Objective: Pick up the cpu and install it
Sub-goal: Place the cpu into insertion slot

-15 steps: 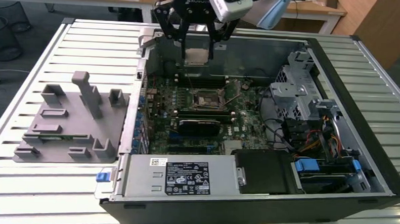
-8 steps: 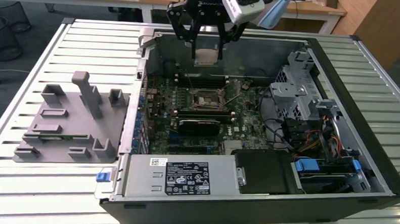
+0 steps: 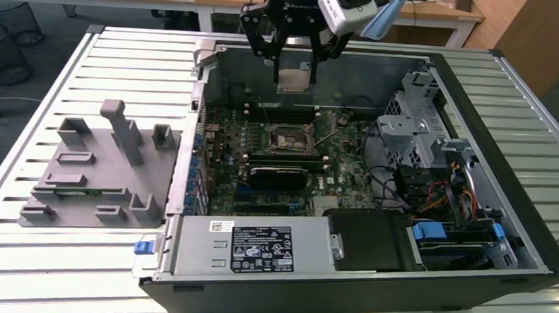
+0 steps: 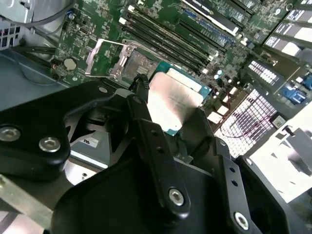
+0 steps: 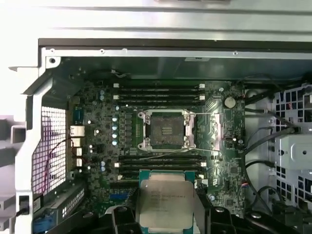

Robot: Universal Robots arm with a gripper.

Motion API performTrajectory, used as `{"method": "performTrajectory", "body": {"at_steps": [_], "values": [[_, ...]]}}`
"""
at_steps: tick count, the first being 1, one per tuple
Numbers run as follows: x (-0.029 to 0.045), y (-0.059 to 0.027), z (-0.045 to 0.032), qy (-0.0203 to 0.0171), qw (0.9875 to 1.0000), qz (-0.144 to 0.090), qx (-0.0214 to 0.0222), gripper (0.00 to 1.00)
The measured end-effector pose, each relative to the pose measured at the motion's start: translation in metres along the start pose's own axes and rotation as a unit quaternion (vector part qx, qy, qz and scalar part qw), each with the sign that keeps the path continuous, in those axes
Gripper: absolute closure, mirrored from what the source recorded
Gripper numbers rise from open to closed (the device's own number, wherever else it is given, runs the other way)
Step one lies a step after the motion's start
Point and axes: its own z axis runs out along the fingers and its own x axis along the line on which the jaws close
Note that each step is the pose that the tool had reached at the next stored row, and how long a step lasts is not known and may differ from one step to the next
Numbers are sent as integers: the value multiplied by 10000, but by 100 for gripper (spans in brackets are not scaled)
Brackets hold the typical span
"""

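We saw the gripper clenched on the cpu, pinching two opposite edges, with the metal plate turned up toward the wrist. In the exterior view the chip hung in the air over the far part of the open case. It was clear of the motherboard and not in the socket, which lay bare with its retaining frame swung aside.

We judged the cpu light, stiff and slick on its plate, and fragile at its underside contacts. The edges seemed the right place to hold it, kept level and without a hard squeeze.

The case lay on its side on a slatted metal worktop. A grey tray with upright blocks sat beside it on the exterior view's left. Beyond the far side stood desks and wire bins.
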Motion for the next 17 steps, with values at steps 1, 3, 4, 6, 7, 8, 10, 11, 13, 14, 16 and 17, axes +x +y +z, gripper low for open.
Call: {"method": "performTrajectory", "body": {"at_steps": [1, 3, 4, 6, 7, 8, 10, 11, 13, 14, 16, 17], "values": [[0, 0, 4, -2, 10000, 87, 3, 47], [0, 0, 14, -7, 9996, 275, 11, 47], [0, 0, 19, -10, 9993, 361, 13, 47], [1, -1, 30, -15, 9985, 544, 20, 47], [1, -1, 36, -17, 9980, 633, 24, 47], [1, -1, 42, -20, 9973, 729, 27, 47], [2, -1, 53, -25, 9959, 908, 33, 47], [2, -2, 59, -28, 9950, 997, 37, 47], [2, -2, 68, -33, 9931, 1176, 43, 47], [2, -2, 73, -36, 9920, 1265, 46, 47], [3, -2, 79, -41, 9895, 1445, 52, 47], [3, -2, 82, -43, 9883, 1525, 55, 47]]}}
